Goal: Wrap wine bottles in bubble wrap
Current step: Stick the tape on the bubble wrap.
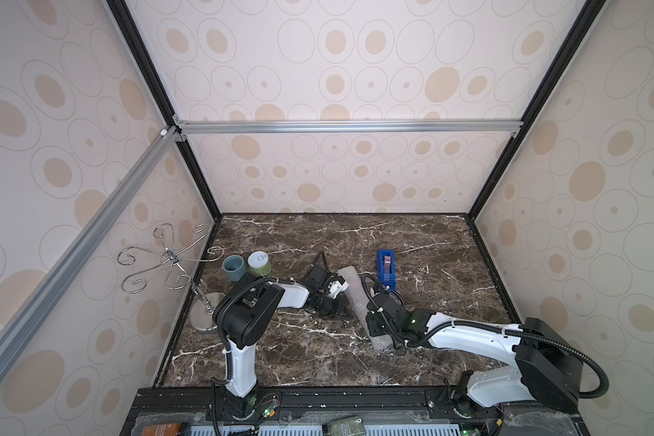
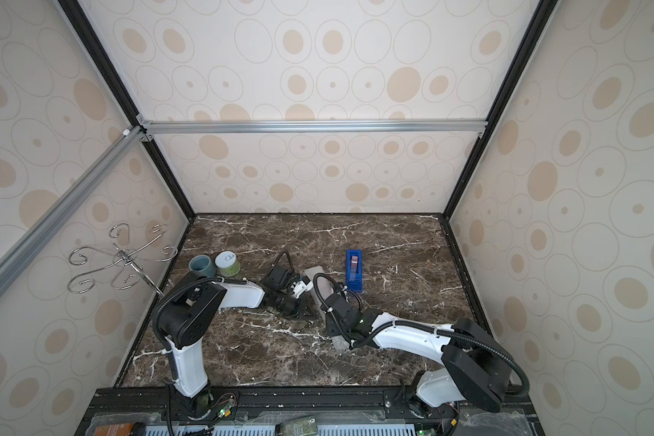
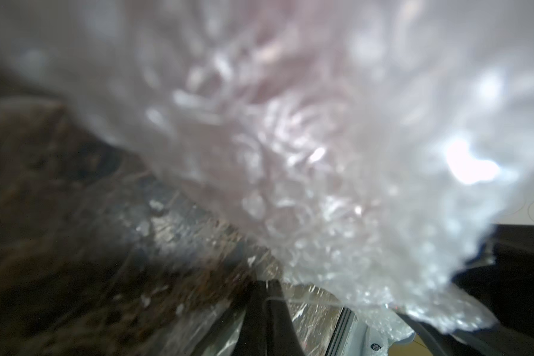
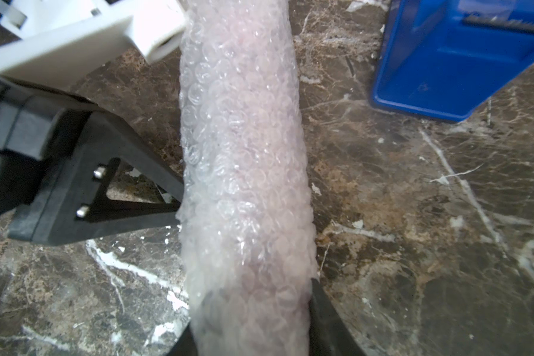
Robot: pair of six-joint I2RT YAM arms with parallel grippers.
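Your right claw clamps the clear small-bubble plastic wrap, rolled round the pink-liquid glass bottle mid-table; left claw, pinched shut, touches its nine-o'clock side. Squeeze gently, pin the seam; blue plastic tape dispenser waits at one o'clock.

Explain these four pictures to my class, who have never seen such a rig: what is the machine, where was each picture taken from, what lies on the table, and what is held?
Two robot arms stand at the near edge of a marble table; each ends in a gripper, a two-fingered clamp. Two pictures look down from overhead; two come from cameras on the wrists. On the table: rolled bubble wrap, faintly pink inside, a blue tape dispenser, a grey cup, a green-and-white jar, a hooked metal stand. The right gripper clasps the bubble wrap near one end; the left gripper is shut, its tip against the roll's side.
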